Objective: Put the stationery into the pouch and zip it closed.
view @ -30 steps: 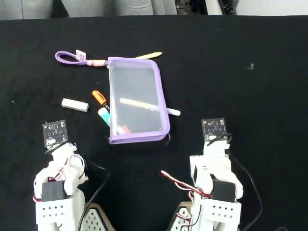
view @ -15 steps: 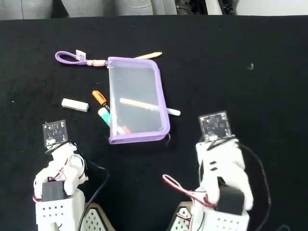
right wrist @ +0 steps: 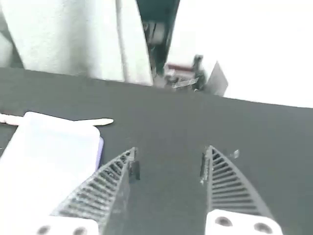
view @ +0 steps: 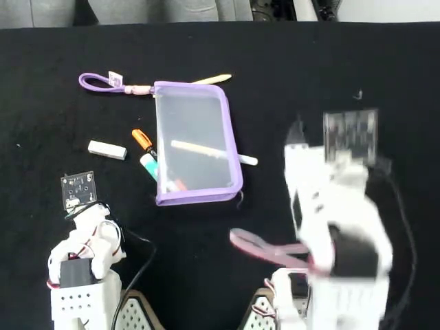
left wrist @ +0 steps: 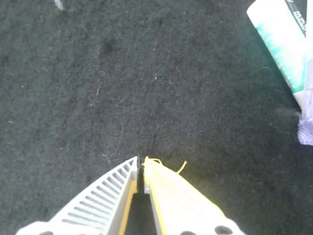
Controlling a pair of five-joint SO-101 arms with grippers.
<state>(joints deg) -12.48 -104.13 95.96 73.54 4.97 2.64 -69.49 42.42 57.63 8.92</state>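
left wrist view: marker (left wrist: 279, 45) bears dark print, seemingly unreadable.

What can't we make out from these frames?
High view: pouch zip open or shut, too small to tell.
High view: white pen inside or under the pouch; the frosted wall obscures that.
High view: yellow pencil, mostly hidden behind the pouch.
Left wrist view: green marker, cut off by the picture's edge.

The black table (view: 309, 62) carries the pouch (view: 196, 144), a white block (view: 106, 149), perhaps an eraser, and an orange marker (view: 142, 139).
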